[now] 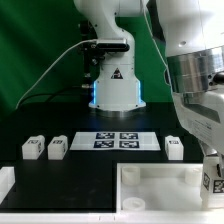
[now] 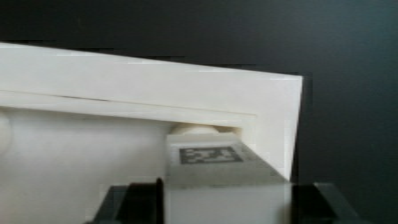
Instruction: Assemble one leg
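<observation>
My gripper [image 1: 212, 180] hangs at the exterior view's lower right, shut on a leg [image 1: 215, 184], a small white piece with a black-and-white tag. In the wrist view the leg [image 2: 214, 165] sits between the dark fingers [image 2: 135, 205], with my gripper [image 2: 222, 198] closed on its sides. Its far end touches the underside of the large white tabletop [image 2: 107, 120] near a corner. The tabletop [image 1: 150, 186] lies at the front of the table. Three more legs lie on the black table: two [image 1: 33, 148] [image 1: 57, 148] at the left, one [image 1: 173, 148] at the right.
The marker board [image 1: 120, 141] lies flat in front of the robot base [image 1: 115, 85]. A white block [image 1: 5, 185] stands at the front left edge. A green backdrop stands behind the table.
</observation>
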{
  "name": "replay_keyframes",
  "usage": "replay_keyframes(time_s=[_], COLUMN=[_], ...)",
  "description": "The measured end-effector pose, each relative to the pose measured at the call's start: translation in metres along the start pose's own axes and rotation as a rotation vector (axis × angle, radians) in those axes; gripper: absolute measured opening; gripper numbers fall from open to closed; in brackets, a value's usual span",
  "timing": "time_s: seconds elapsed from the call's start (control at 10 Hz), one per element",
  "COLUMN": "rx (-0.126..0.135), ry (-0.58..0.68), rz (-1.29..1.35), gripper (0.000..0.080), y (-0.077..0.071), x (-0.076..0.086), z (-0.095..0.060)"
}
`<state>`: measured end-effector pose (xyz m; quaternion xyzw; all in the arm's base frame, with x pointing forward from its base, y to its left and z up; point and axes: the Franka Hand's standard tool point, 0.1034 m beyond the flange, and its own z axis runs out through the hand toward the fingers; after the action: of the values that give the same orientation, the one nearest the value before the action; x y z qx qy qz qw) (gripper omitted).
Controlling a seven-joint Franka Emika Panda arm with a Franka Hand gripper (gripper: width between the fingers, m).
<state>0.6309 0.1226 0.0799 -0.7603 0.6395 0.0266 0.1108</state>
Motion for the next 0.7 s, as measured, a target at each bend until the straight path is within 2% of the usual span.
replay_keyframes(time_s=[0.1, 0.2, 0.3, 0.4, 0.5, 0.7], rx=[-0.001, -0.002, -0.025, -0.041, -0.051, -0.05], ry=[0.0, 0.0, 0.003, 0.002, -0.007, -0.008], rz=[-0.028, -0.044, -0.27, -0.497, -0.647, -0.842], gripper=[0.0336, 0.0512, 0.0512, 0.0623, 0.0643, 0.0648], y=[0.0003, 0.0003, -0.0001, -0.0005, 0.0014, 0.001], x=[-0.0001, -0.0002, -0.0005, -0.001, -0.0021, -0.0007], z=[0.0005, 0.0005, -0.0009, -0.001, 0.0005, 0.0001])
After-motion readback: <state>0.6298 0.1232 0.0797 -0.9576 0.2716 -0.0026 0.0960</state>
